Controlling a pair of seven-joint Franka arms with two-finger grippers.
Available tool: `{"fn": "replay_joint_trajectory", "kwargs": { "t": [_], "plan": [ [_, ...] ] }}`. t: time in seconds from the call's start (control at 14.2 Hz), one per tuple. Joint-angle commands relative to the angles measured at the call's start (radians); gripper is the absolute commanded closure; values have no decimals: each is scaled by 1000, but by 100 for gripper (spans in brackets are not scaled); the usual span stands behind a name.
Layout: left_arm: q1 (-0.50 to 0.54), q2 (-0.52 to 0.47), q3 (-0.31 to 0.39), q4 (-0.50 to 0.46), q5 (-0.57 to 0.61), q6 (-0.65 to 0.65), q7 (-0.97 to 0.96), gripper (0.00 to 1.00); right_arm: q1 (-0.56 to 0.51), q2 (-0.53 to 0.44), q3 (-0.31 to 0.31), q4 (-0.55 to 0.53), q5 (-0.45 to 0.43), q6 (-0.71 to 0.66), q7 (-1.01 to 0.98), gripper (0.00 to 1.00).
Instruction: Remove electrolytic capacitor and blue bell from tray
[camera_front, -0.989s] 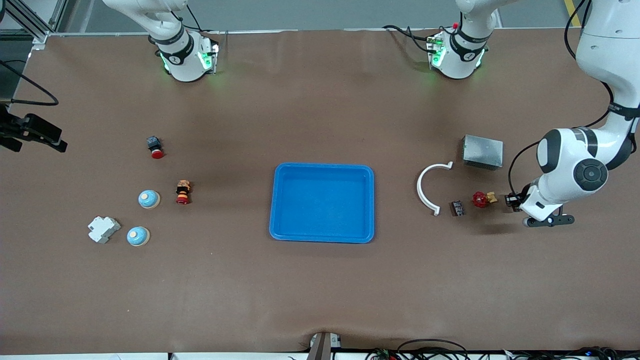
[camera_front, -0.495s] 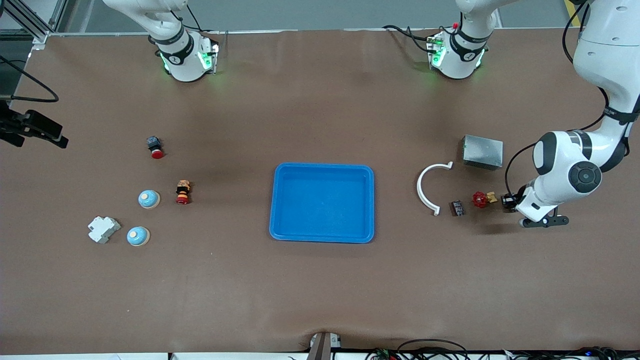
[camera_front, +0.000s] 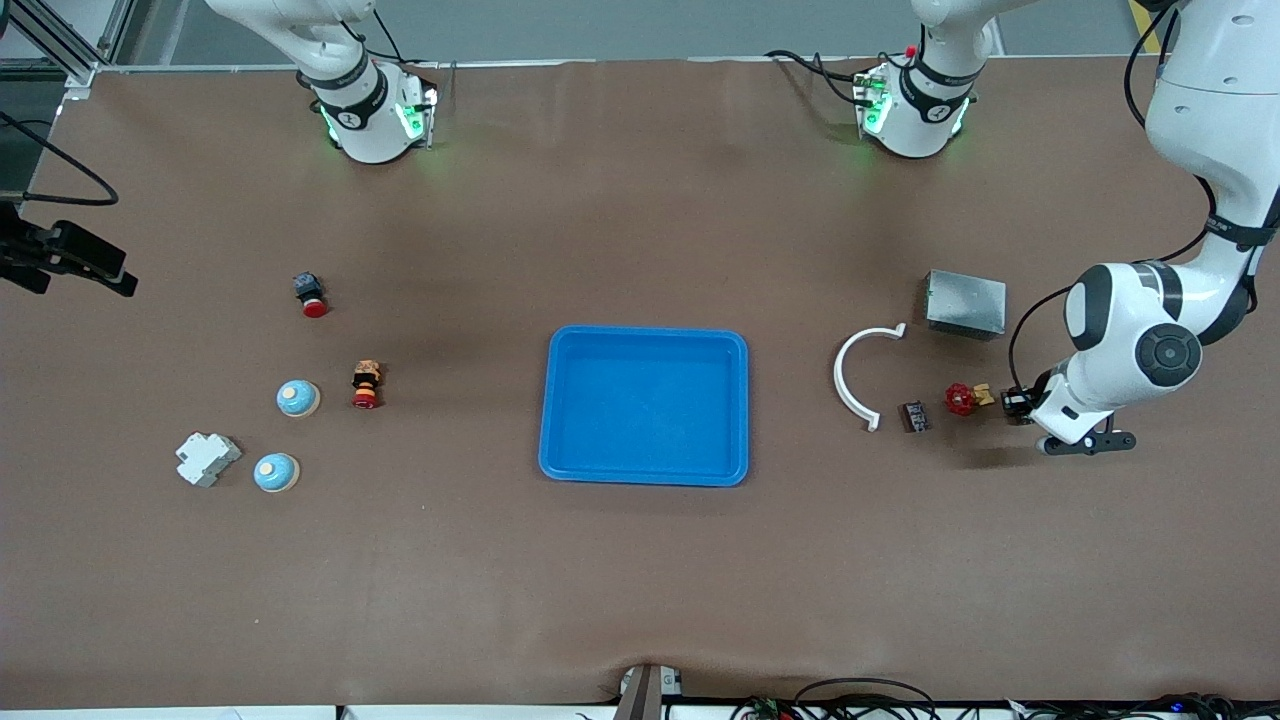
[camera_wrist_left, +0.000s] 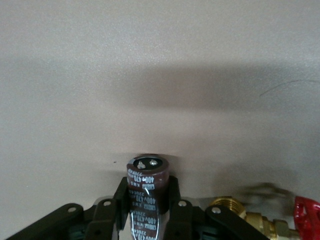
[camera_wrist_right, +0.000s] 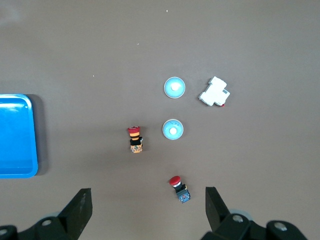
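Observation:
In the left wrist view a dark brown capacitor (camera_wrist_left: 145, 176) with white print sits between my left gripper's (camera_wrist_left: 146, 189) fingers, which press on both its sides. That gripper (camera_front: 1015, 403) is low over the table at the left arm's end, beside a red-handled brass valve (camera_front: 963, 398). Two blue dome bells (camera_front: 298, 398) (camera_front: 275, 472) rest on the table at the right arm's end. My right gripper (camera_wrist_right: 147, 200) hangs open high above them, nothing between its fingers, over a red push button (camera_wrist_right: 178, 188). Both bells (camera_wrist_right: 174, 87) (camera_wrist_right: 173, 129) show in its view.
An open blue tray (camera_front: 645, 478) lies mid-table. A white curved piece (camera_front: 846, 385), a grey metal box (camera_front: 965, 304) and a small black part (camera_front: 914, 416) lie near the left gripper. A white breaker (camera_front: 206, 459), a red button (camera_front: 311, 294) and a red-and-orange switch (camera_front: 366, 385) surround the bells.
The left arm has drifted a little toward the valve and the tray, capacitor still between its fingers. The things on the table have not moved.

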Motion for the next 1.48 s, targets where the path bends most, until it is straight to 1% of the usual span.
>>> {"fn": "replay_joint_trajectory", "kwargs": {
  "t": [0.0,0.07,0.14,0.21,0.49,0.64,0.99,1.2,1.34,1.41],
  "plan": [
    [11,6,-10,1,26,12,-6,38,-13,-27,11,-34,12,12,12,0],
    [11,4,-10,0,26,12,-7,24,-13,-29,11,-34,12,12,12,0],
    [9,6,-11,0,26,12,-7,3,-13,-29,11,-34,12,12,12,0],
    [9,4,-11,0,26,12,-7,0,-13,-29,11,-34,14,9,14,0],
    [9,-6,-11,1,26,9,-6,0,-14,-30,11,-32,25,-4,15,0],
    [9,-32,-13,1,26,-14,-1,0,-27,-32,9,-32,46,-20,32,0],
    [9,-115,-14,23,12,-154,10,0,-31,-32,9,-32,51,-24,32,0],
    [11,-161,-28,44,3,-263,16,0,-30,-36,9,-31,51,-24,31,0],
    [9,-193,-31,89,-52,-362,17,0,-30,-45,9,-28,46,-31,31,0],
    [9,-209,-39,127,-77,-425,17,0,-30,-47,9,-26,45,-32,31,0]
  ]
}}
